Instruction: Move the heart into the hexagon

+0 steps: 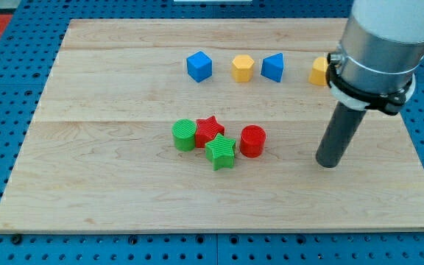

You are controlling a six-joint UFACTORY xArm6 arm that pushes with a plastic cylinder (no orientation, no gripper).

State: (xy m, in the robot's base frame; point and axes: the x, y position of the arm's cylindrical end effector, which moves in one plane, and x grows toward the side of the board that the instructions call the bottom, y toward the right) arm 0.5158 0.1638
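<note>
A yellow hexagon block (243, 68) lies near the view's top, between a blue cube (199, 66) on its left and a blue triangular block (273, 68) on its right. Further right, another yellow block (319, 71), seemingly the heart, is partly hidden behind the arm's grey collar. My tip (329, 163) rests on the board at the view's right, well below that yellow block and to the right of the red cylinder (252, 140). It touches no block.
A cluster sits at the board's middle: a green cylinder (185, 135), a red star (210, 130) and a green star (220, 152), with the red cylinder beside them. The wooden board (87, 184) lies on a blue pegboard surface.
</note>
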